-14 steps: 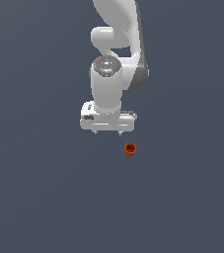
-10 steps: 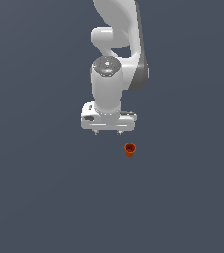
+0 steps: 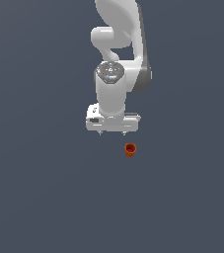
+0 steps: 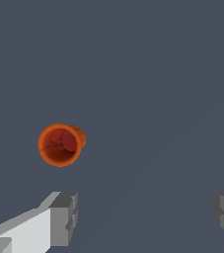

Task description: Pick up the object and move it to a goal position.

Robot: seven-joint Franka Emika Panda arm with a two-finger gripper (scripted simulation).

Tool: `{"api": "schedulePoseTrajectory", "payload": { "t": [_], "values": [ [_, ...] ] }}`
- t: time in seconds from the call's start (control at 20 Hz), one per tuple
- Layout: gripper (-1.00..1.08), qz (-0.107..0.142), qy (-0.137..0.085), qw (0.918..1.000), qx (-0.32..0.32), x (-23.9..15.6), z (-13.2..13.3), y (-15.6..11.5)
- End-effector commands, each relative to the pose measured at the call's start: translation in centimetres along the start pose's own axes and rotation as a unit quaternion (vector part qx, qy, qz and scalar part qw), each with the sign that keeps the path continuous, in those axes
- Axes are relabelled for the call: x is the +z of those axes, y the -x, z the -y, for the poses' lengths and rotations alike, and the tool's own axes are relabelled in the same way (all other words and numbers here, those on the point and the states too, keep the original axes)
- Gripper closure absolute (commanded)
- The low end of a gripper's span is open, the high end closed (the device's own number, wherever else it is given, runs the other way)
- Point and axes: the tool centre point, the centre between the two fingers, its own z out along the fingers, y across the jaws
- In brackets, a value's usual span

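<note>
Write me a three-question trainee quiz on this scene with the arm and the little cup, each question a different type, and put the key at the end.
1. True or false: the tool is holding the orange-red cup.
2. Multiple choice: in the exterior view, the cup sits (A) directly between the fingers, (B) below the tool and toward the exterior view's right, (C) on top of the arm.
3. Fill in: in the wrist view the fingers stand wide ____, with nothing between them.

Key: 1 false; the cup stands apart from the tool. 2 B. 3 apart.
</note>
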Motion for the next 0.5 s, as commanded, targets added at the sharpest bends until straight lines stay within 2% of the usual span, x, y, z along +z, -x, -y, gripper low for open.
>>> {"api": "schedulePoseTrajectory", "payload": {
  "t": [0.0, 0.25, 0.45],
  "values": [
    [-0.92, -0.001, 0.0, 1.0, 0.0, 0.1, 0.1, -0.1],
    [-0.92, -0.005, 0.003, 1.0, -0.003, 1.3, 1.6, -0.6],
    [-0.92, -0.013, 0.006, 0.9999, -0.009, 3.1, 3.9, -1.2]
  ]
}}
